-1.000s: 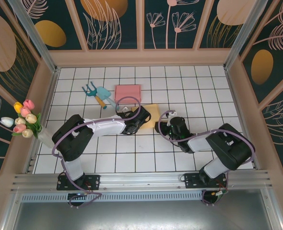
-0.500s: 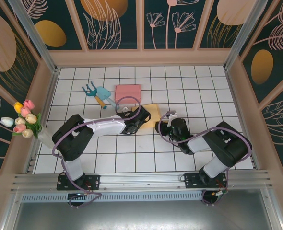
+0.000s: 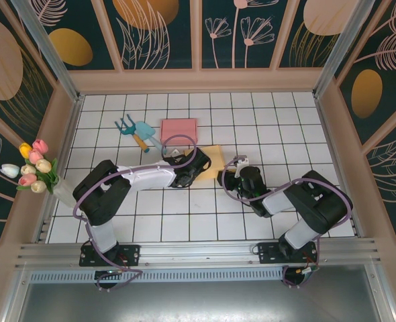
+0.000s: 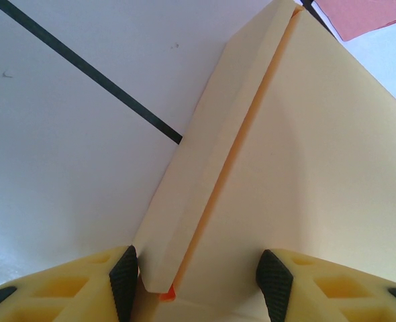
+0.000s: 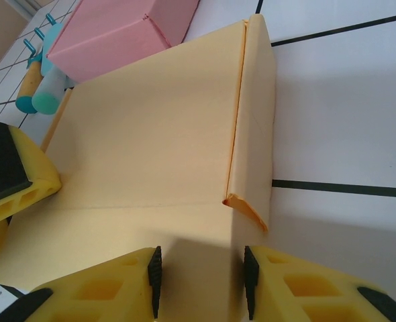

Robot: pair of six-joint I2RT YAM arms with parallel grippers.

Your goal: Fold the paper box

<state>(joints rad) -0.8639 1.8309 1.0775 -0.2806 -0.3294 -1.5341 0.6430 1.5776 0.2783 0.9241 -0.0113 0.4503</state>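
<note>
- The paper box (image 3: 213,157) lies flat on the white tiled table (image 3: 285,121), near its middle and between my two end effectors.
- It is pale yellow: a broad, smooth panel with a narrow strip folded over along one side. The crease between strip and panel shows a deeper orange.
- Seen from my left wrist, the strip runs away from me as a long, straight band. Its outer edge crosses a black grid line (image 4: 84,67) of the table.
- My left end effector (image 4: 198,282) has its fingers apart, straddling the near end of that strip. One black pad (image 4: 124,278) sits just beside the strip's outer edge and the other is over the plain panel. It is clamped on nothing; whether the pads press on the paper I cannot tell.
- Seen from my right wrist, the strip lies along the right side of the panel. Its near end is open and slightly lifted, with orange at the lip, and a faint crease crosses the panel below it.
- My right end effector (image 5: 201,282) also has its fingers apart, over the near, shadowed part of the panel, closed on nothing.
- In that same view a yellow finger of my left end effector rests at the panel's left edge.
- A pink box (image 3: 179,129) lies near the paper box, farther from my bases, with teal garden tools (image 3: 137,131) beside it.
- A bunch of tulips (image 3: 35,168) stands at the table's left edge.
</note>
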